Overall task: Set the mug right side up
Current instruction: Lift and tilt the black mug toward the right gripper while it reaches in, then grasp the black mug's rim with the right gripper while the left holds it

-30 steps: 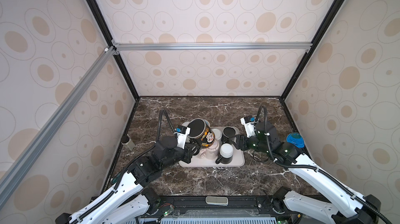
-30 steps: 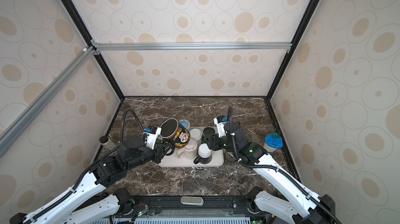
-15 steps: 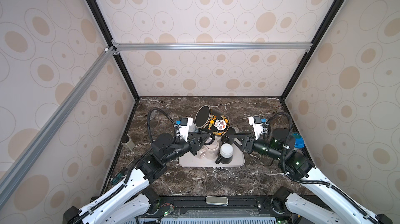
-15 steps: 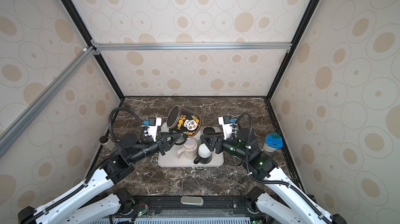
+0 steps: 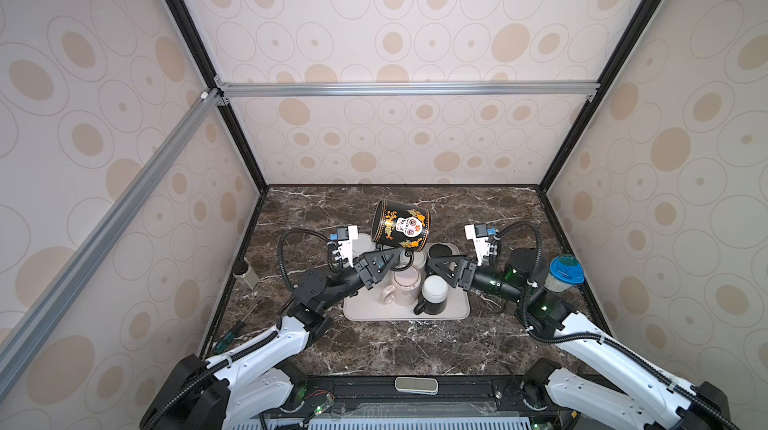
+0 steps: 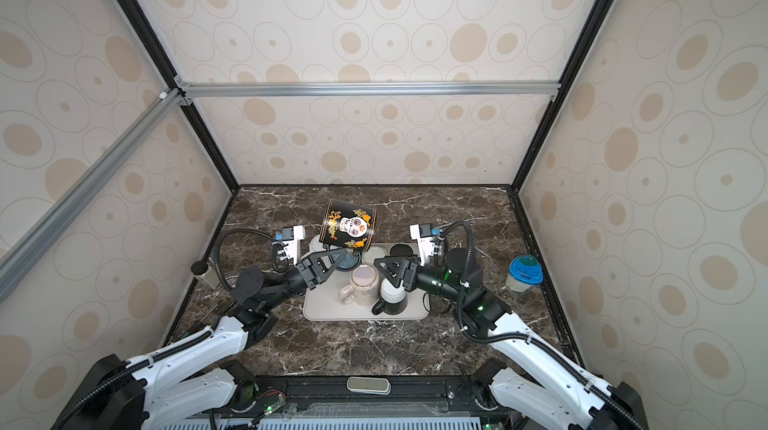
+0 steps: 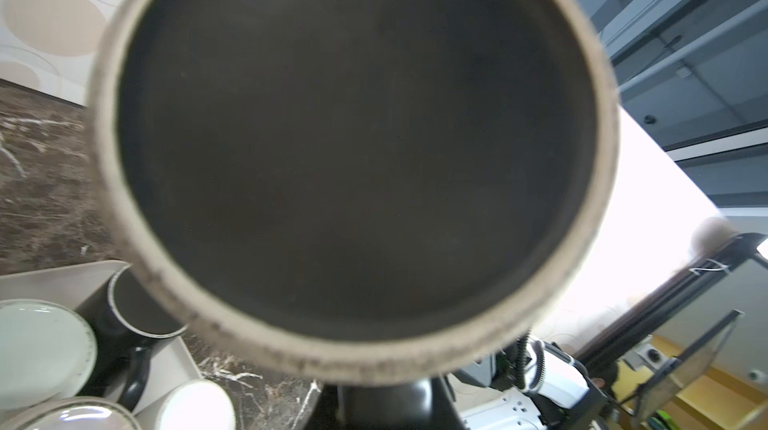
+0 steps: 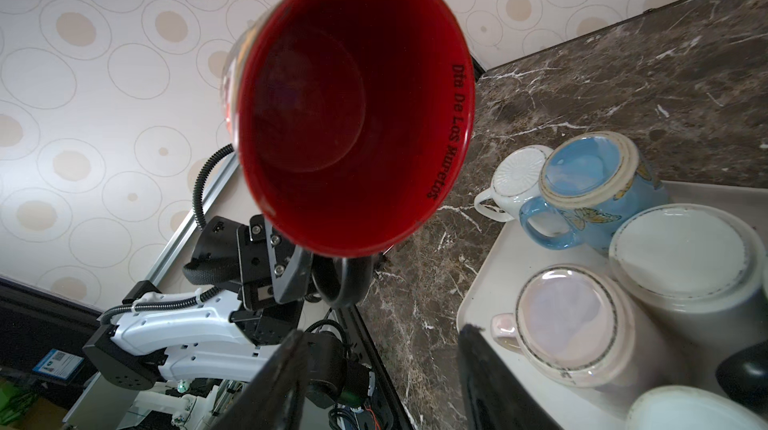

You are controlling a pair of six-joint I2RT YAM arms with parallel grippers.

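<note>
The black skull-printed ceramic mug with red interior point(image 5: 401, 226) is held aloft over the 12 o'clock edge of the beige rectangular tray point(image 5: 365, 313). It is tipped sideways, mouth toward 3 o'clock. The left gripper point(image 5: 395, 258) fingers are clamped on its handle, the contact largely hidden. The left wrist view is filled by its blurred base. The right gripper point(image 8: 382, 349) fingers stand apart, empty.

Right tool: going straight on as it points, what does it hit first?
Probably the black skull-print ceramic mug with red inside, near its handle, held by the left tool; depth unclear.
</note>
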